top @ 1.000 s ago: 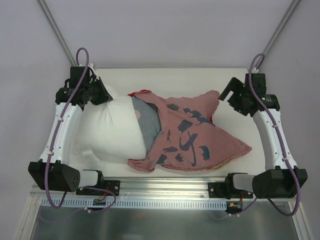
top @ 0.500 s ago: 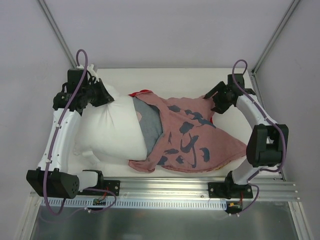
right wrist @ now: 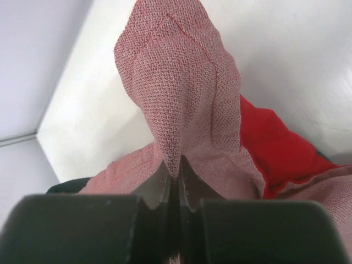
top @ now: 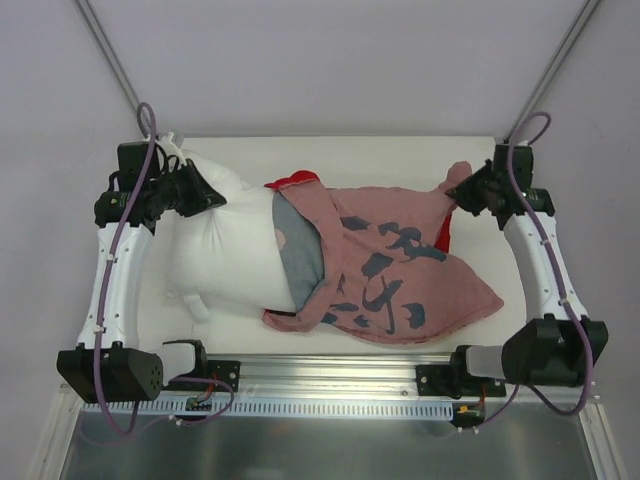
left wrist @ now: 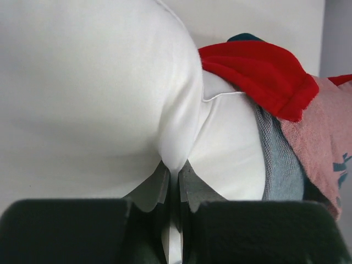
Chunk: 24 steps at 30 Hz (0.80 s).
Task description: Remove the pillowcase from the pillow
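Dusty-pink and floppy, the pillowcase [top: 400, 270] sleeves the right half of the white pillow [top: 225, 250]. Left wrist: the left gripper [left wrist: 175, 171] pinches a soft pillow fold. Right wrist: the right gripper [right wrist: 175, 171] clamps the pillowcase's corner. The cloth is light, so this corner hold should slide it off.

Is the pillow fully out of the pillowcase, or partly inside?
Partly inside. The pillow is bare on the left; its right end goes under the open edge of the pillowcase.

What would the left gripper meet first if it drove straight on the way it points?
The pillow: the left gripper is shut on a fold of it, and its white bulk lies directly ahead, before the pillowcase.
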Each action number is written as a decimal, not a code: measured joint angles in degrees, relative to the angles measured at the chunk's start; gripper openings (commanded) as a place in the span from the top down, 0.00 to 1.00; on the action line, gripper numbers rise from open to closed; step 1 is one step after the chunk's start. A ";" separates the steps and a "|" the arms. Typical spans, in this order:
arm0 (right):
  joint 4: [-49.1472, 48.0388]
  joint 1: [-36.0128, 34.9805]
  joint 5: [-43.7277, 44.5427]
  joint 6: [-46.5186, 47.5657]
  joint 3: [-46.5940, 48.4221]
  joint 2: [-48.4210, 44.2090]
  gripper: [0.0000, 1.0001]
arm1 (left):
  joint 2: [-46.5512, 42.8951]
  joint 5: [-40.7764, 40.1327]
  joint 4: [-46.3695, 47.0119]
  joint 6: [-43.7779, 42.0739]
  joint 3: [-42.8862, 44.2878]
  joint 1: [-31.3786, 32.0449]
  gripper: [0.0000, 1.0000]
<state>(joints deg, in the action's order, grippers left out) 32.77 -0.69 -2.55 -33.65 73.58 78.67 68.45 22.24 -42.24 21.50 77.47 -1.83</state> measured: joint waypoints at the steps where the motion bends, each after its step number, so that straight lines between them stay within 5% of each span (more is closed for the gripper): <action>1: 0.61 1.57 -0.90 0.33 0.00 -2.49 0.99 | 0.00 2.27 0.02 0.55 -0.33 -1.70 1.00; 9: 2.25 15.54 3.10 4.55 -0.22 -9.16 0.97 | -0.11 6.60 0.07 1.57 -1.55 -15.08 1.00; 24: 9.81 21.64 0.48 8.50 6.29 -9.16 0.99 | 2.16 8.46 -3.93 4.72 3.17 -20.92 1.00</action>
<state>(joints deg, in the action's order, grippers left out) 42.59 20.95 -2.07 -25.15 79.88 69.52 70.61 30.70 -46.17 26.22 80.64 -22.74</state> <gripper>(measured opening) 0.019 0.030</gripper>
